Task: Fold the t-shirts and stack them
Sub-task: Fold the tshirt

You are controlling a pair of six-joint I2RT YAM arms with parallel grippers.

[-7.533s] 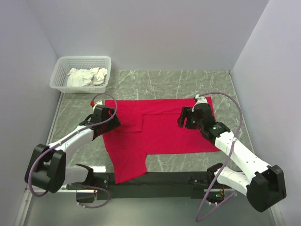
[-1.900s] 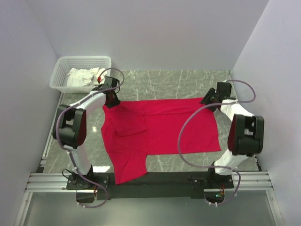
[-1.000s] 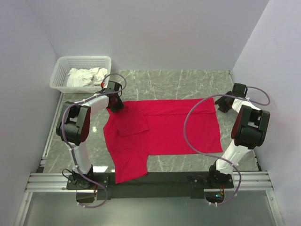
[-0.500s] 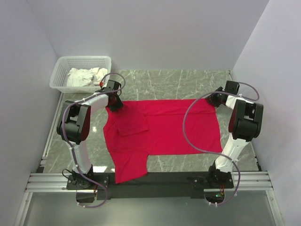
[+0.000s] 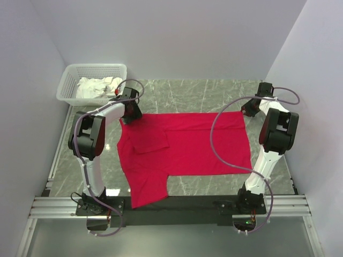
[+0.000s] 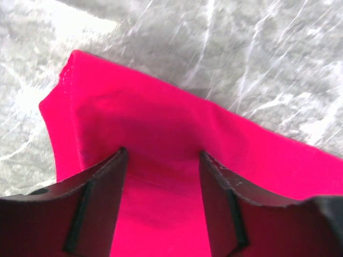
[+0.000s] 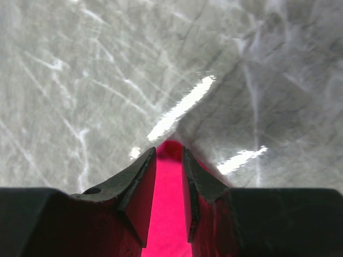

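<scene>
t-shirt (image 5: 187,147): flat on table (image 5: 203,91), one sleeve tucked in | left gripper (image 6: 161,160): jaws apart astride far-left corner, nothing clamped | right gripper (image 7: 168,158): narrow gap around far-right corner, grip unclear | why: likely squaring far edge for folding

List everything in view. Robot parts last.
t-shirt: one, red, spread on the table.
basket: one, white lattice, far left corner.
cloth: a crumpled heap, white, inside the basket.
table: one, grey-green marble.
frame: one, black and silver, near edge.
left arm, right arm: two, white and black, stretched to the shirt's far corners.
left gripper: one, black, open astride the far left corner.
right gripper: one, black, jaws narrow at the far right corner; grip unclear.
</scene>
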